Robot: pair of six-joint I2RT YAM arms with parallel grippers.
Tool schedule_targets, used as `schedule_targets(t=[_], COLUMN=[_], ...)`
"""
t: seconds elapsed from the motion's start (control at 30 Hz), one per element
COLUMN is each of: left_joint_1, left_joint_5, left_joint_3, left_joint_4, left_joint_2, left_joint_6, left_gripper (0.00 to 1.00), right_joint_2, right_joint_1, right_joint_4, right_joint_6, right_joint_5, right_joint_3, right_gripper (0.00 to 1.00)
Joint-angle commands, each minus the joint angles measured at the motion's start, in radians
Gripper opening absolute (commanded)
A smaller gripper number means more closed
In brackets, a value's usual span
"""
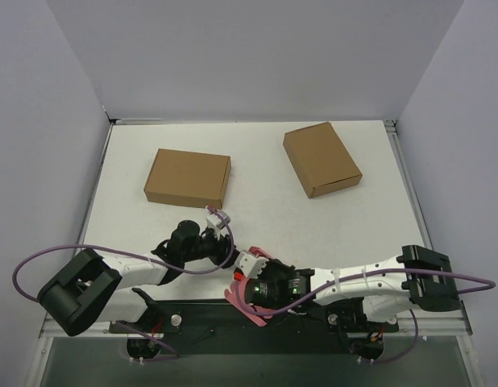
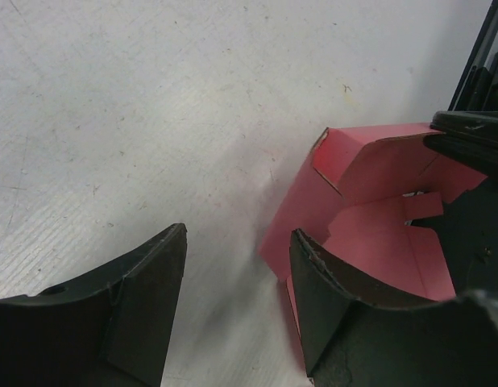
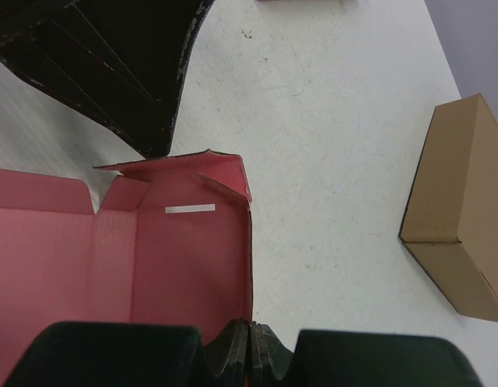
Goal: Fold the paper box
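Observation:
The pink paper box [image 3: 168, 258] is partly folded, its walls and a corner flap raised; it stands at the table's near edge, mostly hidden under the right wrist in the top view [image 1: 242, 305]. My right gripper [image 3: 251, 334] is shut on the box's right wall, pinching its edge; in the top view it [image 1: 253, 270] sits over the box. My left gripper [image 2: 237, 234] is open and empty, just left of the box [image 2: 378, 218], its right finger [image 2: 329, 306] beside the box's outer wall. In the top view it [image 1: 222, 242] is just up-left of the box.
Two closed brown cardboard boxes lie on the far half of the white table: one at the centre left [image 1: 188, 176], one at the right [image 1: 321, 159], which also shows in the right wrist view [image 3: 458, 218]. Grey walls ring the table.

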Motion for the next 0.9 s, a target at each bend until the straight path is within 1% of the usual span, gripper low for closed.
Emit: schedule_targets(t=[0.0, 0.23, 0.6, 0.87], left_joint_1=[0.013, 0.013, 0.011, 0.010], left_joint_5=[0.096, 0.148, 0.185, 0.189], left_joint_3=[0.042, 0.039, 0.057, 0.065], left_joint_4=[0.115, 0.157, 0.210, 0.237], left_joint_2=[0.045, 0.081, 0.150, 0.170], left_joint_6=[0.032, 0.015, 0.006, 0.008], left_gripper=[0.62, 0.55, 0.48, 0.46], right_joint_2=[0.044, 0.075, 0.068, 0.066], right_joint_1=[-0.026, -0.040, -0.040, -0.038], right_joint_4=[0.071, 0.116, 0.125, 0.127], right_joint_6=[-0.115, -0.162, -0.162, -0.155], right_joint_5=[-0.023, -0.041, -0.046, -0.049], right_joint_3=[0.001, 0.001, -0.006, -0.007], right_gripper=[0.00, 0.00, 0.00, 0.00])
